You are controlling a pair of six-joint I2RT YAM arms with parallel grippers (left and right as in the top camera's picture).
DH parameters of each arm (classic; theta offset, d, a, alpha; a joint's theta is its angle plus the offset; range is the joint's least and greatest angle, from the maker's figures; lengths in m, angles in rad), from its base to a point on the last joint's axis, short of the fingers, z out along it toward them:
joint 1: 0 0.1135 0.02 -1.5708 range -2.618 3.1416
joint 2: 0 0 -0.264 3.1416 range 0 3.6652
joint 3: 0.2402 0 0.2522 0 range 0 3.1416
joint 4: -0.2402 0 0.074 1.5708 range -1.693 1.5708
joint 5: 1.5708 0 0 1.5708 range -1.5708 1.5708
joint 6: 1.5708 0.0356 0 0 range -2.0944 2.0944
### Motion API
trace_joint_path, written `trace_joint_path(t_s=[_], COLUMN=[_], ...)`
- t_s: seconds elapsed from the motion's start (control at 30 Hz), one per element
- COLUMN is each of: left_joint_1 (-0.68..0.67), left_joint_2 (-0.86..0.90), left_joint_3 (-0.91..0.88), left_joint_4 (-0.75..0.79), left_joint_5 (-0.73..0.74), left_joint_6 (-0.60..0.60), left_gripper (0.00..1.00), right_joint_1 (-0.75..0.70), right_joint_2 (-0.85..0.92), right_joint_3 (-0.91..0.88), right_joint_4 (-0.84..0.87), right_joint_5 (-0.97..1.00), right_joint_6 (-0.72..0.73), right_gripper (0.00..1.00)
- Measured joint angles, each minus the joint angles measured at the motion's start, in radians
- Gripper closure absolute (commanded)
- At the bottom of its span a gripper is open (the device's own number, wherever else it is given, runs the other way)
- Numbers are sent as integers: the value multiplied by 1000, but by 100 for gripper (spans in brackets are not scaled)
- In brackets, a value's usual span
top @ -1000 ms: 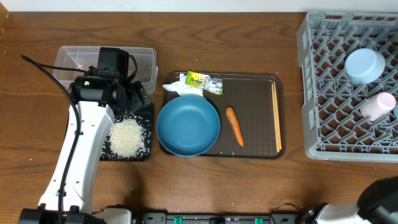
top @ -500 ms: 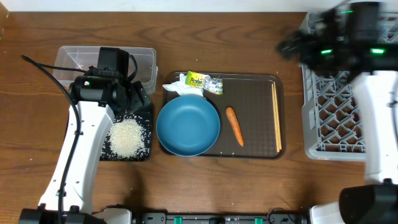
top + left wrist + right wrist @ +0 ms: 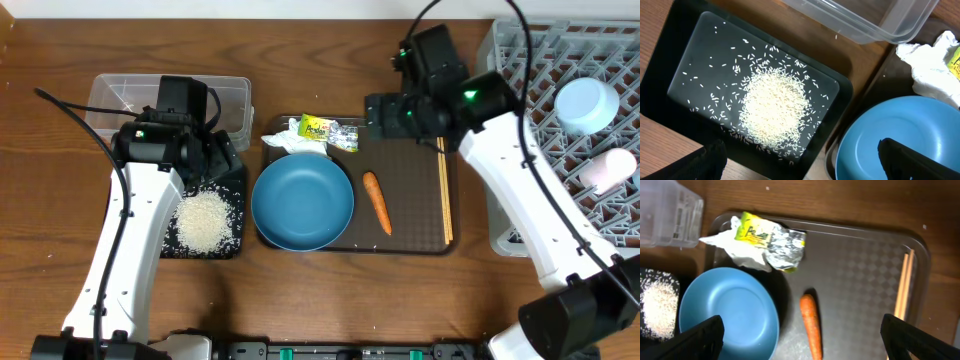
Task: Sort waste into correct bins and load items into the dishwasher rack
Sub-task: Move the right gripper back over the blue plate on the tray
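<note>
The rice (image 3: 205, 220) lies piled in the black tray (image 3: 235, 180), with the clear tub (image 3: 110, 95) behind it. My left gripper (image 3: 800, 150) is open and empty above the black tray's back edge, by the blue bowl (image 3: 302, 202). The bowl, the carrot (image 3: 377, 202), the chopsticks (image 3: 445, 190), the tissue (image 3: 283, 140) and the wrapper (image 3: 330, 132) lie on the brown tray (image 3: 410, 235). My right gripper (image 3: 801, 325) is open and empty high above the back of the brown tray. The grey rack (image 3: 520, 120) holds the light-blue cup (image 3: 587, 104) and the pink cup (image 3: 610, 170).
The rack stands at the table's right edge, close to the brown tray. In the right wrist view the wrapper (image 3: 775, 242) rests on the tissue (image 3: 742, 255) at the tray's back left, next to the tub's corner (image 3: 665, 215).
My right arm has swung in from the right, past the rack, to above the back of the brown tray. The left arm has not moved.
</note>
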Motion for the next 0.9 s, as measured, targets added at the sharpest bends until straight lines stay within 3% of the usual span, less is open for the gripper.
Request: trace_joint_path(t_s=[0.9], left_joint_1=[0], left_joint_2=[0], left_joint_3=[0], left_joint_4=[0], left_joint_5=[0], left_joint_6=[0], left_gripper=[1], right_joint_1=[72], right_joint_2=[188], right_joint_3=[0], right_joint_4=[90], right_joint_5=[-64], right_joint_6=[0], right_gripper=[1])
